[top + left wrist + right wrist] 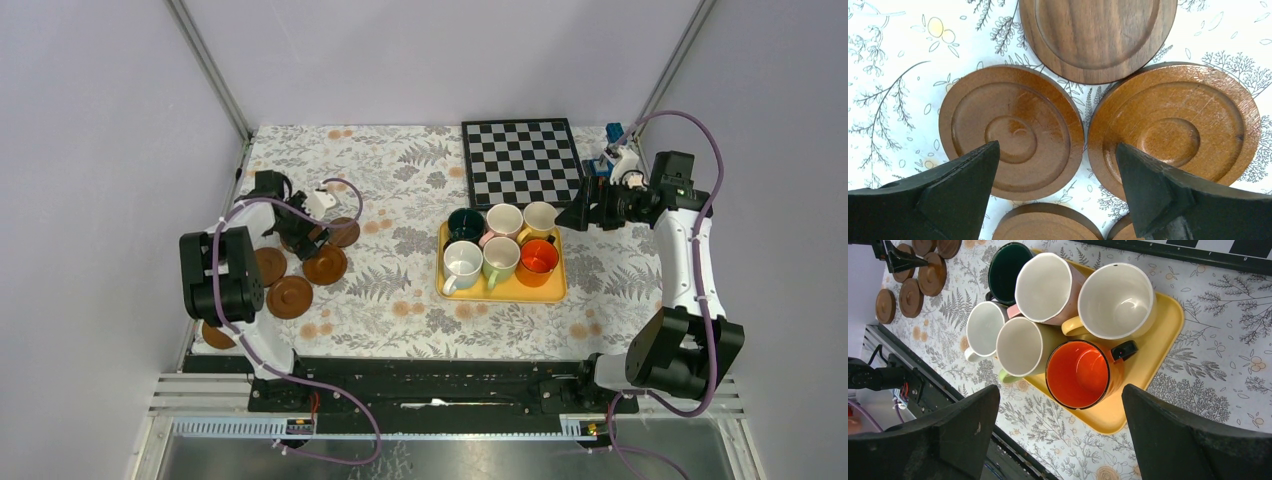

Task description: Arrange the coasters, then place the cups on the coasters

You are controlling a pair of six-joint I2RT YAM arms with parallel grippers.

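Several dark-brown coasters lie in a loose cluster at the left of the table. My left gripper hovers low over them, open and empty. In the left wrist view its fingers straddle the gap between two coasters, and a third lies beyond. Several cups stand packed on a yellow tray: dark green, pink, cream-yellow, white, light green, orange. My right gripper hangs open just right of the tray, looking down at the orange cup.
A black-and-white chessboard lies behind the tray. One coaster sits apart near the left arm's base. Grey walls close the table at the back and sides, and a black rail runs along the near edge.
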